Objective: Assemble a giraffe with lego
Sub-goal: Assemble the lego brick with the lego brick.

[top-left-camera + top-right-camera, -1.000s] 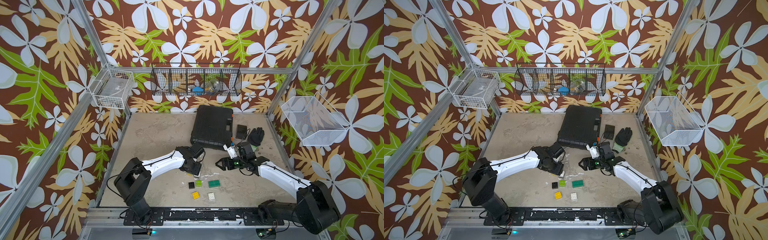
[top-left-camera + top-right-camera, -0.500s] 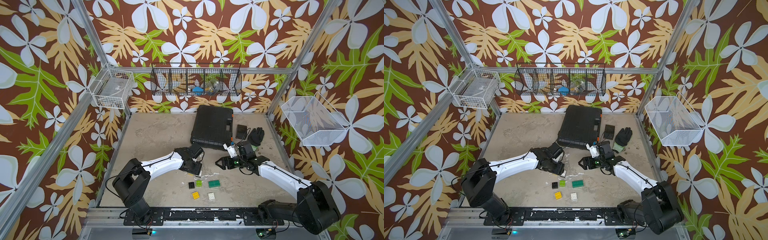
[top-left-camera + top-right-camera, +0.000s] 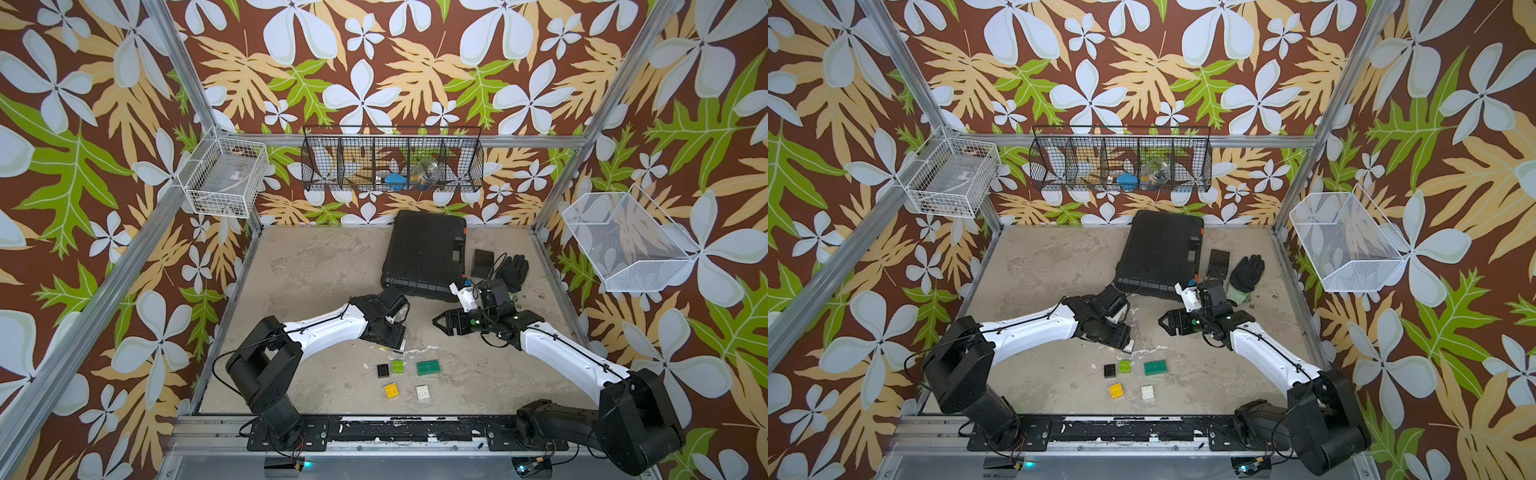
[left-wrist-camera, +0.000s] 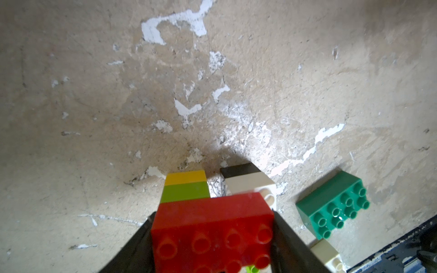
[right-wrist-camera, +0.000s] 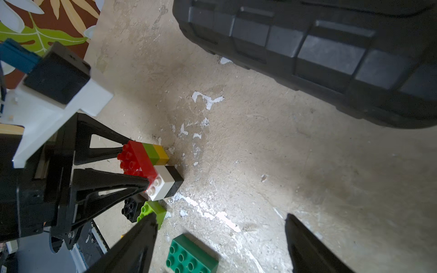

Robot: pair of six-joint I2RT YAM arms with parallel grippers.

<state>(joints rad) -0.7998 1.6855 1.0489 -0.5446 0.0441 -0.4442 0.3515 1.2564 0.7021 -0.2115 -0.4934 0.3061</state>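
Part-built plastic giraffe (image 5: 146,163): red body brick; one leg lime green then yellow, the other white then black.

Loose lego near it: black square brick (image 3: 382,369), lime-green square brick (image 3: 398,366), dark green long brick (image 3: 428,367), yellow square brick (image 3: 391,390), white square brick (image 3: 423,392).

Bench (image 3: 324,270): mottled beige, chipped white patches.

Walls (image 3: 374,62): brown ground printed with white flowers, tan and green leaves.

Far hard case (image 3: 426,253): black.

Glove (image 3: 1246,272) to its right: black, pale green cuff.

The left-wall wire basket (image 3: 224,178) and right-wall wire basket (image 3: 623,245): white; far-wall wire basket (image 3: 392,164): black.

The left arm (image 3: 328,326) and right arm (image 3: 561,349): white shells, black joints.

The left gripper (image 5: 136,163) and right gripper (image 5: 221,217): black.
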